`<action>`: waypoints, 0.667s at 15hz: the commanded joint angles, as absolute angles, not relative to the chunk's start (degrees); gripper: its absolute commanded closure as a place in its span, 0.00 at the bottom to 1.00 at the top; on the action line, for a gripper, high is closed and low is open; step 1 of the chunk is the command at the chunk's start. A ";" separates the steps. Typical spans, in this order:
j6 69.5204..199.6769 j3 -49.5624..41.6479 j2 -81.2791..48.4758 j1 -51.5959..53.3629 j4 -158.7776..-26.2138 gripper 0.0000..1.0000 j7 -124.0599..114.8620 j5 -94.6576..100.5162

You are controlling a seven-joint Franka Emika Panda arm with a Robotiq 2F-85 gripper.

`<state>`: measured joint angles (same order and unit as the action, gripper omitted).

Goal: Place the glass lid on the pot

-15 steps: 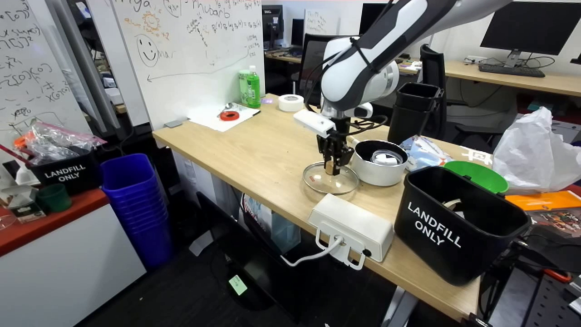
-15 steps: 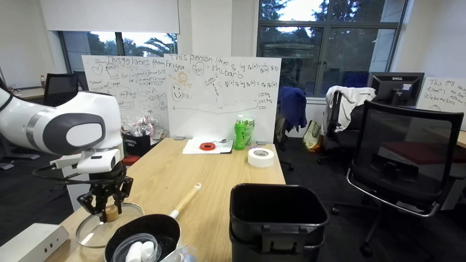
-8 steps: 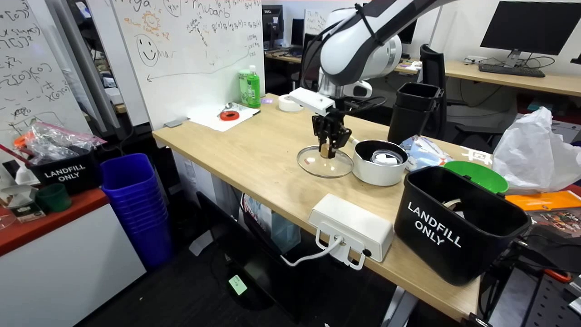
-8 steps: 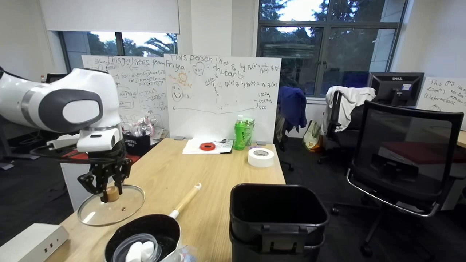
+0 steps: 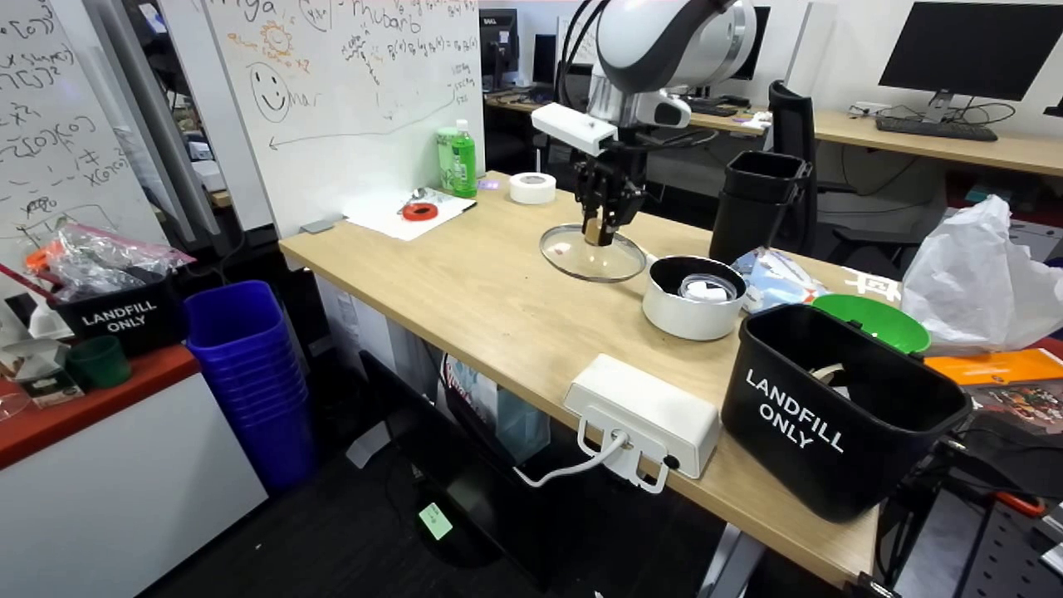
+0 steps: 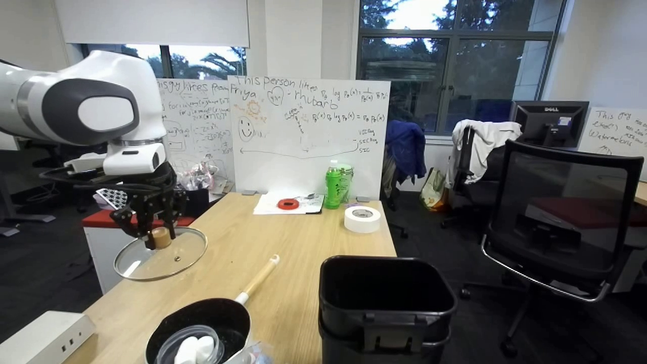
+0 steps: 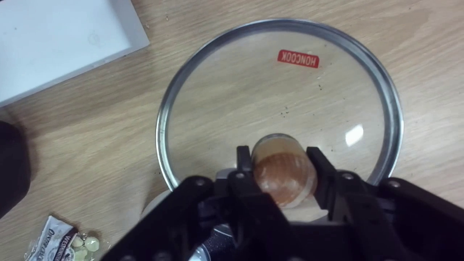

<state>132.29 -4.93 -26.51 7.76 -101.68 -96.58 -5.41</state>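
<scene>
Glass lid (image 5: 591, 261) hangs aloft beside pot (image 5: 689, 316), not yet centred over it; height presumably meant for clearance.
Claw (image 7: 278, 156) pinched on lid's wooden knob (image 7: 284, 177), likely to leave rim (image 7: 286, 25) free for seating.

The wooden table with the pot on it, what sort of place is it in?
Probably an office or a lab, though I can't be sure which: there's a whiteboard with formulas and a smiley face, a computer monitor on a desk, and a mesh-backed chair.
</scene>
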 commanded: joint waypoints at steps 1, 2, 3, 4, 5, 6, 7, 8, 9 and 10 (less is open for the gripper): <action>130.04 -6.12 -24.75 7.49 -101.93 0.84 -101.68 -4.24; 129.59 -6.42 -24.60 7.28 -102.04 0.84 -102.84 -4.03; 129.18 -6.79 -24.53 7.07 -102.26 0.84 -104.05 -3.87; 128.67 -7.08 -24.37 6.77 -102.61 0.84 -105.16 -4.01; 128.27 -7.30 -24.27 6.48 -102.88 0.84 -106.28 -4.13; 127.84 -7.23 -24.19 5.86 -103.11 0.84 -106.99 -4.96; 127.56 -7.17 -24.22 5.34 -103.20 0.84 -107.77 -5.55; 127.24 -6.97 -24.15 4.61 -103.28 0.84 -108.42 -6.59; 126.85 -6.86 -24.03 3.87 -103.44 0.84 -109.26 -7.70; 126.70 -7.02 -23.86 3.27 -103.74 0.84 -110.34 -8.56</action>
